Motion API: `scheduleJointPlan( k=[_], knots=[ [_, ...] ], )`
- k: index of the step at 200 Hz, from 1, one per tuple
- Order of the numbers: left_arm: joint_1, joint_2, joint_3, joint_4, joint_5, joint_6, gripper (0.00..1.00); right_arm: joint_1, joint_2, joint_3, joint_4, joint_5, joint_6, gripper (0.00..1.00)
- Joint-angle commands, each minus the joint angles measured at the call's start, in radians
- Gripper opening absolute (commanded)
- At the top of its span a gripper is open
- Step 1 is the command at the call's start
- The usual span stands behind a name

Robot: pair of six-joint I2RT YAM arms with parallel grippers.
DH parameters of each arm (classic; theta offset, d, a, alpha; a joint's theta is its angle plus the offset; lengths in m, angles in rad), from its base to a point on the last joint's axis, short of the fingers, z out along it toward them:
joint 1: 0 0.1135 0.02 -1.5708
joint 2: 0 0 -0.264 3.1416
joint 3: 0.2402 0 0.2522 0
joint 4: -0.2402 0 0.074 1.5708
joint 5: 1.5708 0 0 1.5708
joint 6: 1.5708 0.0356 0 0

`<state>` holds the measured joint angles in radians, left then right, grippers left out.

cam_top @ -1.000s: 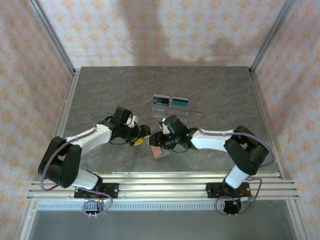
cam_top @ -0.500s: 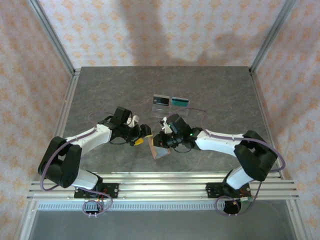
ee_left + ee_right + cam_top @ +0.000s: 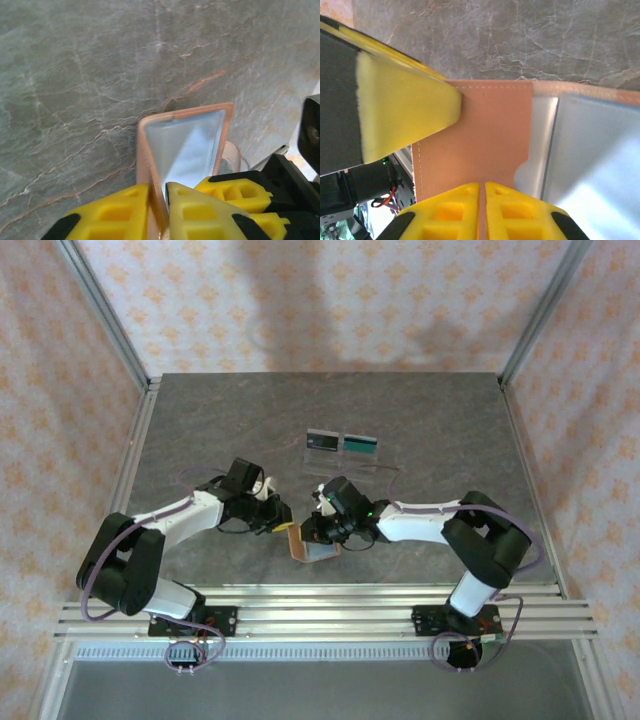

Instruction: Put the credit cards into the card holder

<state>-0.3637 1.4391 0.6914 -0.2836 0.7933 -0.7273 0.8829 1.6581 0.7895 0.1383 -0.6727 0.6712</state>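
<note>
Step 1: I spread tan leather card holder (image 3: 312,545), left gripper (image 3: 159,192) and right gripper (image 3: 481,190) each pinching it; next, fetch black plastic card (image 3: 322,439).

Nothing legible appears anywhere. The black card (image 3: 322,440) and teal card (image 3: 359,445) on the table (image 3: 200,420) are too small for any print to be made out. The card holder (image 3: 182,145) carries no readable mark.

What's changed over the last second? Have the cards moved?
The left gripper and right gripper, both shut on the tan card holder, have shifted it slightly leftward and toward the near edge. The black card and teal card stayed where they were, farther back on the table.
</note>
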Motion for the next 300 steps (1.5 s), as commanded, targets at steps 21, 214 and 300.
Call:
scheduleJointPlan(
  k=[21, 214, 300],
  knots=[
    [0.007, 0.036, 0.008, -0.083, -0.042, 0.067, 0.08, 0.001, -0.056, -0.004, -0.099, 0.107, -0.045, 0.26],
    [-0.047, 0.255, 0.126, 0.025, -0.088, 0.132, 0.27, -0.013, -0.163, -0.086, -0.503, 0.454, -0.145, 0.28],
    [-0.049, 0.22, 0.111, 0.066, -0.048, 0.107, 0.25, 0.009, -0.195, 0.048, -0.665, 0.488, -0.158, 0.49]
  ],
)
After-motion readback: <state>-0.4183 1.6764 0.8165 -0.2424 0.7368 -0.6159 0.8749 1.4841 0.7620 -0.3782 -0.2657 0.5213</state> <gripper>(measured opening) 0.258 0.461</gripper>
